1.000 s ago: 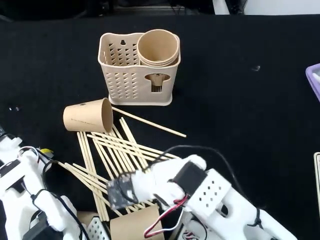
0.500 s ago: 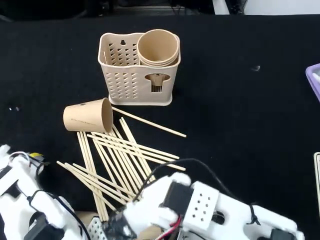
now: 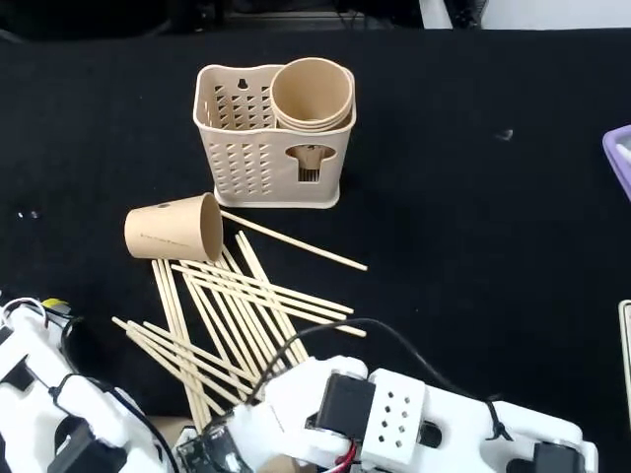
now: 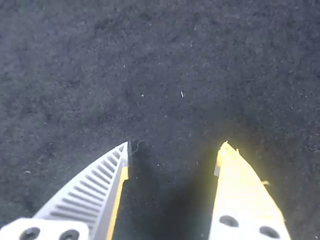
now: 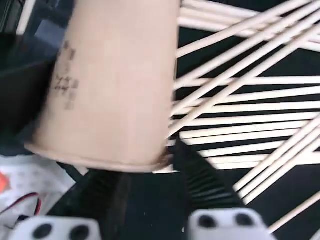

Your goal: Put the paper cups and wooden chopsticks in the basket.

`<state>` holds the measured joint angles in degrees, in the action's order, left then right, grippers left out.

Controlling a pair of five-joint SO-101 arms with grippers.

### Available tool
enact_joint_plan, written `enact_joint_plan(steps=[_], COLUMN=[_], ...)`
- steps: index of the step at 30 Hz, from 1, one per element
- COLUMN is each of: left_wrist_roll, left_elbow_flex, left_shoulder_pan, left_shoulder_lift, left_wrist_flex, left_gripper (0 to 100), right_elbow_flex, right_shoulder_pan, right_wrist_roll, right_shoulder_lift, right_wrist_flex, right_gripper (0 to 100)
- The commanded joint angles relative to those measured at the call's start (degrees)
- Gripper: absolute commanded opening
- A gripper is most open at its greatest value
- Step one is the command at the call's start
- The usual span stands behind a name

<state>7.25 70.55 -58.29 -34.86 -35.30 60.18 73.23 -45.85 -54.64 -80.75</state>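
**A:** High view, stock?
**B:** Basket [image 3: 246, 168] holding stacked cups [image 3: 312, 94], well apart from right arm [image 3: 394, 434]. Lying cup [image 3: 173, 232] and chopsticks [image 3: 237, 305] lie between.
**A:** Left wrist?
**B:** Left gripper [image 4: 175, 145], jaws wide, nothing held, above black cloth [image 4: 150, 60].
**A:** Right wrist?
**B:** Right gripper [image 5: 142, 167], jaws apart. Paper cup [image 5: 115, 85] on its side, rim between the fingertips, chopsticks beside.

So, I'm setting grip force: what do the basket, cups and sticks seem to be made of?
The basket looks like moulded plastic, beige and matt, with punched slots. The cups look like thin tan paper, matt, with a rolled rim. The sticks seem bare pale wood, possibly bamboo; no gloss shows.
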Motion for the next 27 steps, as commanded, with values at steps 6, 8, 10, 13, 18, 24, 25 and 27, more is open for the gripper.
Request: enact_joint_plan(steps=[6, 8, 10, 13, 18, 24, 25, 27], left_wrist_roll=[0.4, 0.4, 0.4, 0.4, 0.4, 0.0, 0.0, 0.0], left_elbow_flex=[-2.4, -2.4, -2.4, -2.4, -2.3, -0.5, -0.3, 0.4], left_shoulder_pan=[-0.4, -0.4, -0.3, -0.3, 0.0, 6.4, 7.3, 9.1], left_shoulder_lift=[-0.5, -0.5, -0.5, -0.5, -0.5, -0.5, -0.5, -0.6], left_wrist_flex=[0.8, 0.8, 0.8, 0.8, 0.8, 0.5, 0.4, 0.4], left_gripper=[28, 28, 28, 28, 28, 28, 28, 28], right_elbow_flex=[-15.9, -20.0, -23.5, -26.9, -24.4, -21.8, -22.0, -22.6], right_shoulder_pan=[-12.3, -17.3, -24.0, -37.0, -61.5, -82.6, -84.0, -86.0], right_wrist_roll=[-3.3, -3.5, -3.6, -3.7, -3.1, 0.4, 0.4, 0.4], right_shoulder_lift=[-1.5, -1.3, -1.0, -0.9, 0.4, 15.6, 19.2, 26.0], right_wrist_flex=[-11.2, -13.8, -14.9, -14.7, -6.7, 3.4, 4.3, 6.6], right_gripper=[1.1, 1.1, 1.1, 1.1, 1.1, 1.1, 1.1, 1.1])
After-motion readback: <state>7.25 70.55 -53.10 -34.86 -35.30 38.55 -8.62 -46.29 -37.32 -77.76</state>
